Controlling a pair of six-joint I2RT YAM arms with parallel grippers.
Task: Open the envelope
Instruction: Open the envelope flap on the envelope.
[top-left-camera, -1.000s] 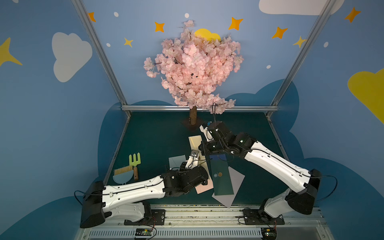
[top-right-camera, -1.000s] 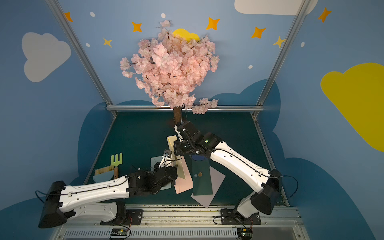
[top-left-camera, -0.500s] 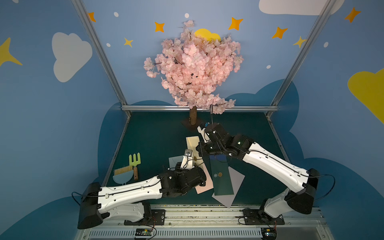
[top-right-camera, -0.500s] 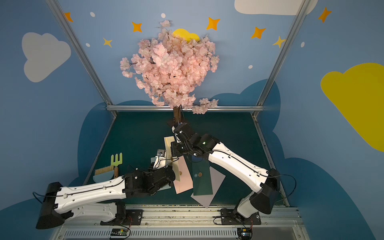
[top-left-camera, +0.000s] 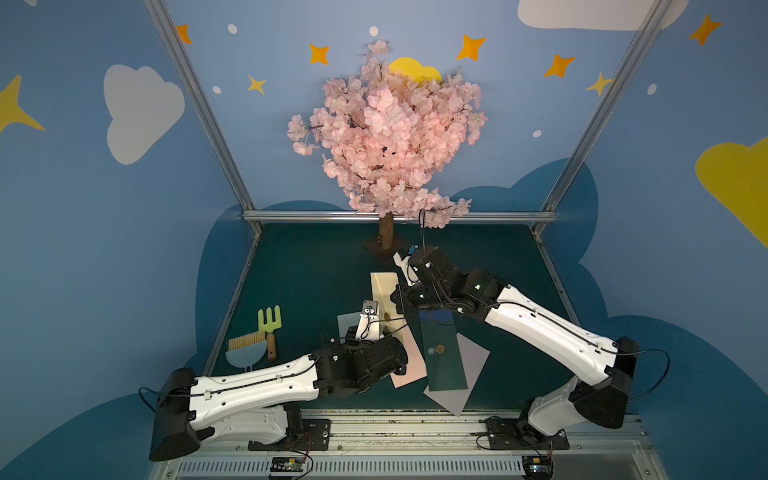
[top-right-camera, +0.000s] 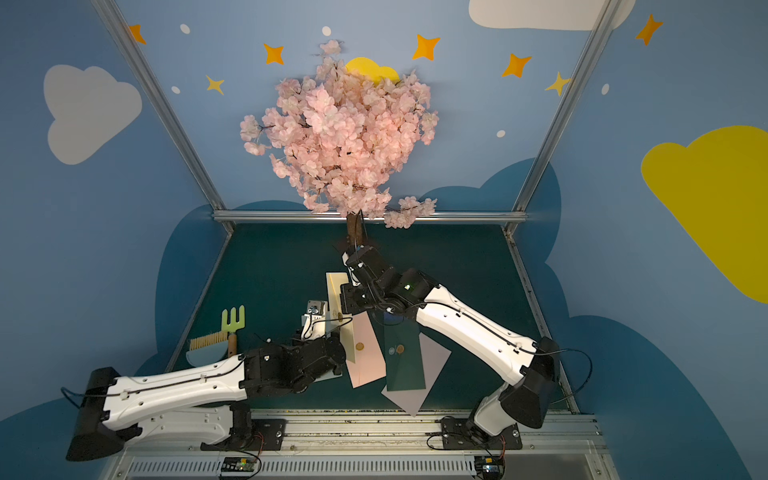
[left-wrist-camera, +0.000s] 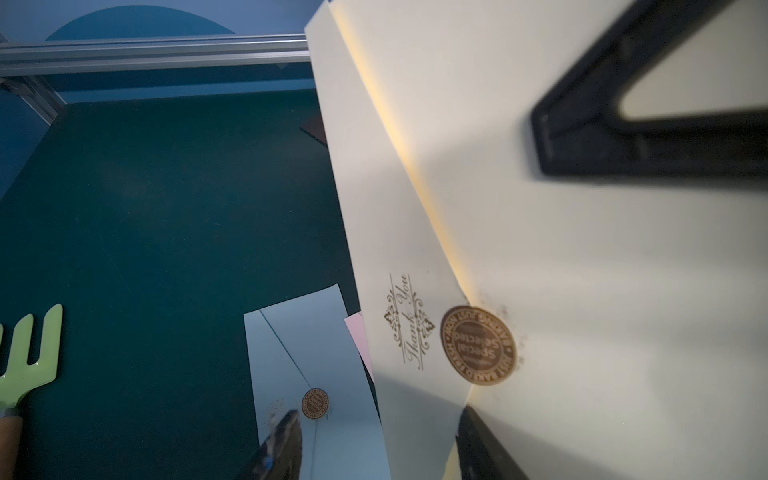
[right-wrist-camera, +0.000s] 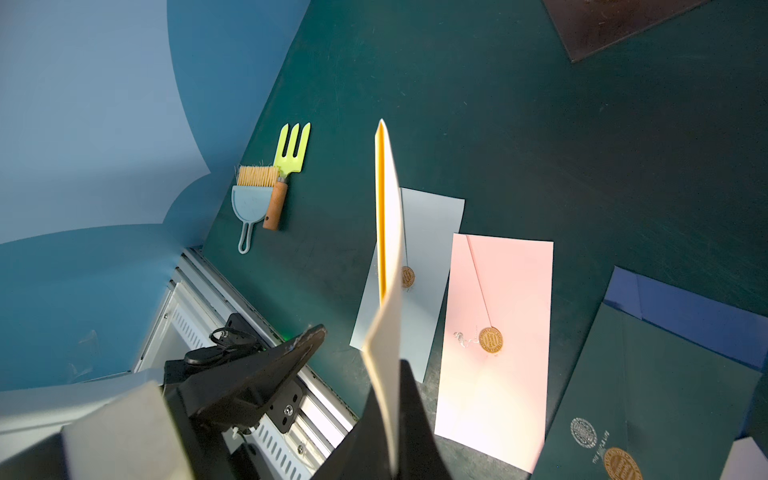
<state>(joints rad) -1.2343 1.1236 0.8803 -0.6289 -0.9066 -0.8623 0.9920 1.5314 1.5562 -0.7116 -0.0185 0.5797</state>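
Just in front of the tree (top-left-camera: 384, 137), on the arms' side of its trunk, the cream envelope (top-left-camera: 383, 291) hangs clear of the table, on edge. The right gripper (right-wrist-camera: 388, 395) has its jaws closed flat on the end nearer the tree. The left gripper (left-wrist-camera: 378, 419) waits at the end farther from the tree, jaws part-open around the corner by the seal (left-wrist-camera: 478, 345) and gripping nothing; the right wrist view shows one finger (right-wrist-camera: 270, 374) apart from the paper. Handling, judged: light, thin paper, stiff enough to stand out from one pinch with a slight bow. It looks smooth, so likely to slip between pads, and it may tear at the seal if yanked. Best hold: the flap edge beside the seal, where the seam (left-wrist-camera: 415, 166) gapes; peel away from the body. Cannot tell whether the right jaws also trap the flap. Contents: yellow shows in the gap (right-wrist-camera: 380, 208), lining or card unclear. Farther from the tree, the blue envelope (right-wrist-camera: 432, 232), pink envelope (right-wrist-camera: 498, 291) and green envelope (right-wrist-camera: 665, 395) lie flat and sealed, contents hidden. Well away from the tree, on the left arm's side, a dustpan (right-wrist-camera: 249, 203) carries a brush (right-wrist-camera: 255, 174).
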